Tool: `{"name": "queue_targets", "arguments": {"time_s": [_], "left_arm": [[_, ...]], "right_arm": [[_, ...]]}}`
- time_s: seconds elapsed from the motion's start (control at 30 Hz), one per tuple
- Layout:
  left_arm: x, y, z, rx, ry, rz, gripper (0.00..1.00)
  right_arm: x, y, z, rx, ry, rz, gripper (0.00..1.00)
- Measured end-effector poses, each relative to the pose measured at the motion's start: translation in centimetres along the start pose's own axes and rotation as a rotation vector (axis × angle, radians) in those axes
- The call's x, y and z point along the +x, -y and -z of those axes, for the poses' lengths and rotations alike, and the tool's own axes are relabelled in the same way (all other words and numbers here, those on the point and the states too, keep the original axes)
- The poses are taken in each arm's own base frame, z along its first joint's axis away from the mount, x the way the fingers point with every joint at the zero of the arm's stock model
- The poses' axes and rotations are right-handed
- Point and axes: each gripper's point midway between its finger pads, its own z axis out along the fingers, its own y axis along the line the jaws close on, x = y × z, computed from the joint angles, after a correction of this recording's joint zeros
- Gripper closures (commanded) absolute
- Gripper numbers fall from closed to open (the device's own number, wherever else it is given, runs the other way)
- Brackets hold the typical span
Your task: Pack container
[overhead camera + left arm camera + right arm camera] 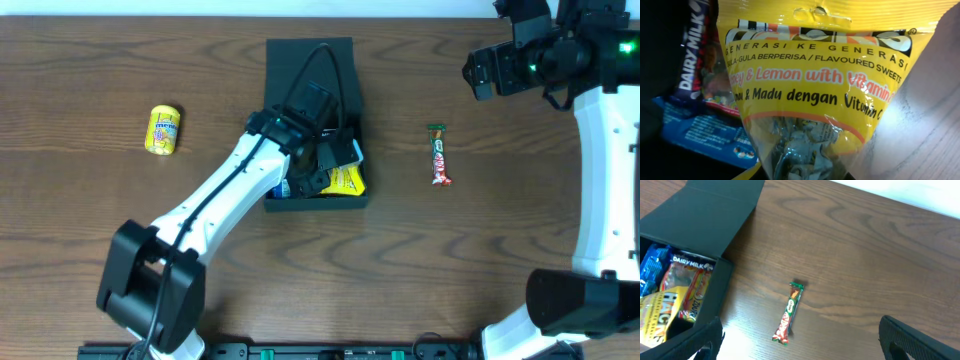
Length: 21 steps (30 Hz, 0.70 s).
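Two labels | "DAIRY MILK" bar [690,65] (white print) | "Vitamin C" sweets [810,85] | jaws: right spread, left unclear

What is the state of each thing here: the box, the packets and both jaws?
container: open, lid folded back, partly filled.
yellow sweets bag: inside the container.
Dairy Milk bar: inside the container.
blue packet: inside the container.
red-green bar: lying on the table, right of the container.
yellow packet: lying on the table, left of the container.
left gripper: over the container; jaws hidden.
right gripper: jaws open, empty.
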Motion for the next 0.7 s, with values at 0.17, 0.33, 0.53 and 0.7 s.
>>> {"name": "queue_targets", "arguments": {"time_s": [0.17, 0.33, 0.53, 0.7], "left_arm": [[-0.2, -0.7, -0.5, -0.029, -0.002, -0.011, 0.05], [-0.2, -2.9, -0.3, -0.143, -0.019, 0.024, 0.05], [-0.5, -5.4, 4.1, -0.289, 0.065, 0.201, 0.05], [-0.2, -9.2, 17.2, -0.499, 0.405, 0.501, 0.05]], "right_arm": [[0.0, 0.0, 0.0, 0.0, 0.0, 0.0, 0.01], [0.0, 0.0, 0.0, 0.0, 0.0, 0.0, 0.01], [0.8, -1.4, 0.0, -0.076, -0.025, -0.004, 0.99], [1.9, -8.8, -1.0, -0.365, -0.043, 0.115, 0.98]]}}
